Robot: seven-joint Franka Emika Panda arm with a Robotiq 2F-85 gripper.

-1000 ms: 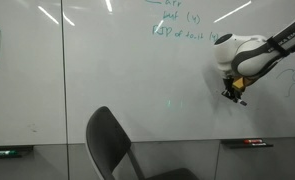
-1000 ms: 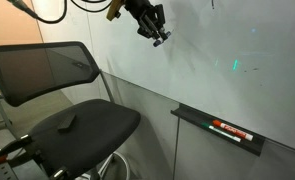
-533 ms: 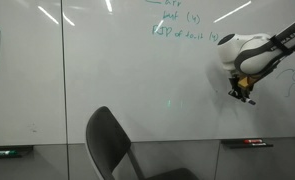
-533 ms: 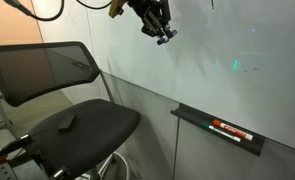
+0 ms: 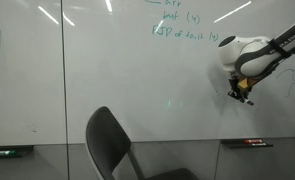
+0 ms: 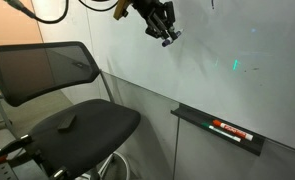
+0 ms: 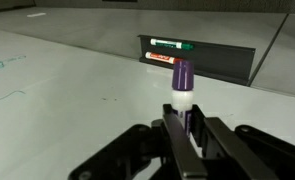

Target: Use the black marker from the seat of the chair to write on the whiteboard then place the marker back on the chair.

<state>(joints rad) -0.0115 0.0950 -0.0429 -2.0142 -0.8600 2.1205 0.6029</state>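
Marker (image 7: 182,80) (in end effector (image 7: 184,120)) faces scribbled whiteboard (image 7: 67,70), chair (image 6: 87,125) nearby.

In an exterior view I see my gripper (image 5: 239,92) at the right side of the whiteboard (image 5: 107,70), below 3 lines of green writing (image 5: 177,20). The marker (image 5: 246,99) in it is only a small dark spot. The chair (image 5: 112,145) stands lower, well apart. A tray (image 5: 228,145) sits at the lower edge of the board, under the gripper.

White arm (image 5: 245,50), black fingers (image 7: 219,138).
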